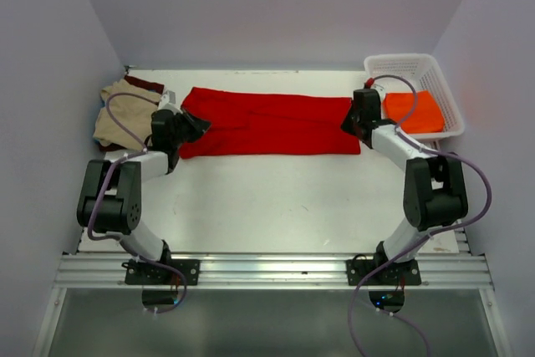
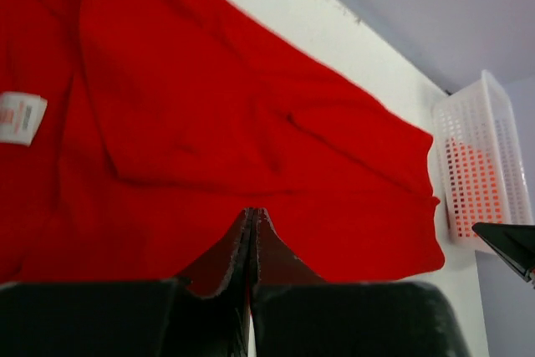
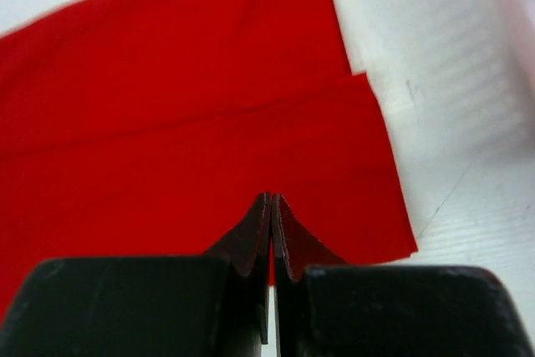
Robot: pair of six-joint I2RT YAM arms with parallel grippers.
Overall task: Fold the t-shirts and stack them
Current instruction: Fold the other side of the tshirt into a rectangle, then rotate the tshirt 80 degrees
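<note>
Red cloth fills the middle: a red t-shirt (image 1: pixel 272 123) lies flat in a long strip across the far half of the white table (image 1: pixel 267 206). Both arms bend at the elbow and reach in to it, one at each end. The left gripper (image 1: pixel 203 126) sits low at the shirt's left end and the right gripper (image 1: pixel 348 124) at its right end. Both pairs of jaws are squeezed tight together, right over the red cloth. No cloth is pinched between them.

From above you can see a tan shirt (image 1: pixel 124 114) in a heap at the far left, with a dark maroon one (image 1: pixel 144 84) peeking out from under it. An orange shirt (image 1: pixel 414 111) lies inside the white basket (image 1: pixel 422 63) at the far right.

Only the left wrist camera shows a small white label (image 2: pixel 21 117) on the red shirt, with writing too small to read. The right wrist camera shows a folded layer and a corner of the shirt. The left arm covers part of the heap
</note>
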